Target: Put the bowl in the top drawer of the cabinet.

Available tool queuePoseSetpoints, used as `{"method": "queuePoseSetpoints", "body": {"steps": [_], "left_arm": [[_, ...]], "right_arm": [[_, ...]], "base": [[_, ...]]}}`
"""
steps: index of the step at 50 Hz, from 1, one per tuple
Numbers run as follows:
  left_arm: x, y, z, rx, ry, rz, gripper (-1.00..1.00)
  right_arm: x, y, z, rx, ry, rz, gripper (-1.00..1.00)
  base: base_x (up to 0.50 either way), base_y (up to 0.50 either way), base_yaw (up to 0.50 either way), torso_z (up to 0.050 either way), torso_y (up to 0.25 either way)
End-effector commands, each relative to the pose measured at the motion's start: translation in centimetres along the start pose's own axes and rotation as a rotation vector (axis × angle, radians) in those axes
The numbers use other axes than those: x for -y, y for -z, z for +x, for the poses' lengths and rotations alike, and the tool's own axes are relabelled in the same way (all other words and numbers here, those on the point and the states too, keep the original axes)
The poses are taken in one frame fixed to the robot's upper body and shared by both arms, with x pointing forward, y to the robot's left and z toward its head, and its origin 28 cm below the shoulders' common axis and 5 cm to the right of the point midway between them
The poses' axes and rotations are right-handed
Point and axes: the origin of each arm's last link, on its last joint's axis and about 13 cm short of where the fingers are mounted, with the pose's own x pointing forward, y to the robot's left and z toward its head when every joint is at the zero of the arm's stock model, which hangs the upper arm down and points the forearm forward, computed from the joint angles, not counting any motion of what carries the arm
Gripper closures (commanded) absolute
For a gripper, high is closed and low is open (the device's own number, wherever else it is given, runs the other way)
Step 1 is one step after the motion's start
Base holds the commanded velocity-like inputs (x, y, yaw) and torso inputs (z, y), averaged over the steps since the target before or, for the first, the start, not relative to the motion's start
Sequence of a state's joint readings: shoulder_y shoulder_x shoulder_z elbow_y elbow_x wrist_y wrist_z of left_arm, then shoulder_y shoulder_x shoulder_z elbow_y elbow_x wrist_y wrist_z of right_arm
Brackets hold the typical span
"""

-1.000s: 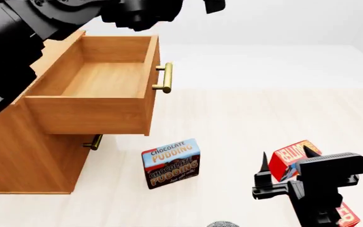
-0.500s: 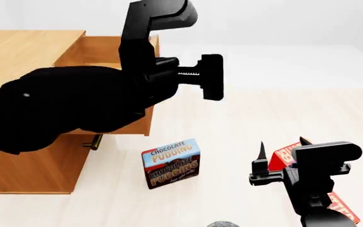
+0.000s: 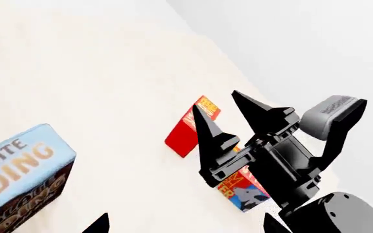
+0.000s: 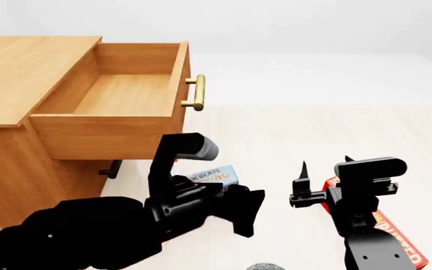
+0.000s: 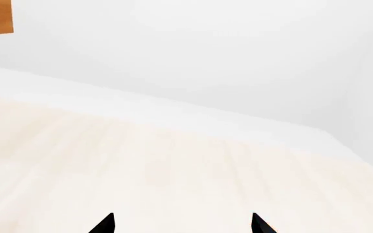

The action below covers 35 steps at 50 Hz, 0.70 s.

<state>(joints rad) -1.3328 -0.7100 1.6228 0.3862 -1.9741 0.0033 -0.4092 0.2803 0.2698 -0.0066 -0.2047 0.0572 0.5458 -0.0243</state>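
The cabinet (image 4: 21,73) stands at the left with its top drawer (image 4: 118,93) pulled out, nothing inside it. Of the bowl (image 4: 265,266) only a grey-patterned sliver shows, at the head view's bottom edge. My left gripper (image 3: 185,228) is open with nothing between its fingers; its arm reaches low across the floor in front of the drawer. My right gripper (image 4: 326,166) is also open and holds nothing, its tips pointing up over the red box. The left wrist view shows the right gripper (image 3: 215,102) from the side. Neither gripper touches the bowl.
A chocolate pudding box (image 4: 214,174) stands on the floor, partly behind my left arm. A red box (image 4: 396,236) lies under my right arm. The lower drawer's brass handle (image 4: 113,169) shows beneath the open drawer's handle (image 4: 196,93). Pale floor stretches to the right.
My left arm has swung down from above the drawer to low in front of the pudding box. My right gripper has shifted slightly left and up.
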Motion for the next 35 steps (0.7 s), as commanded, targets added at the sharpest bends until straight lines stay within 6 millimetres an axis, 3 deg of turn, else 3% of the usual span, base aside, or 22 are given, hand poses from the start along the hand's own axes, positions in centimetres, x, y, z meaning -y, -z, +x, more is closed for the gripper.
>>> {"method": "queuePoseSetpoints", "body": {"steps": [1,10,18,35], "left_arm": [[-2.3,5.4,0.9,-0.127,-0.010,-0.117,-1.00],[-3.2,7.6,1.3,-0.179,-0.079,-0.126,-1.00],[-2.7,9.9,1.5,-0.241,-0.097,-0.105,-1.00],[-2.6,11.0,2.8,-0.307,-0.097,-0.113,-1.00]], "right_arm": [[0.2,0.7,0.8,-0.007,0.009,0.009,-1.00],[0.7,0.4,0.1,0.008,0.020,0.002,-1.00],[0.6,0.1,-0.2,0.020,0.024,-0.008,-1.00],[0.1,0.2,0.2,0.029,-0.001,0.004,-1.00]], "base": [[0.00,0.00,0.00,0.000,0.000],[0.00,0.00,0.00,0.000,0.000],[0.00,0.00,0.00,0.000,0.000],[0.00,0.00,0.00,0.000,0.000]]}}
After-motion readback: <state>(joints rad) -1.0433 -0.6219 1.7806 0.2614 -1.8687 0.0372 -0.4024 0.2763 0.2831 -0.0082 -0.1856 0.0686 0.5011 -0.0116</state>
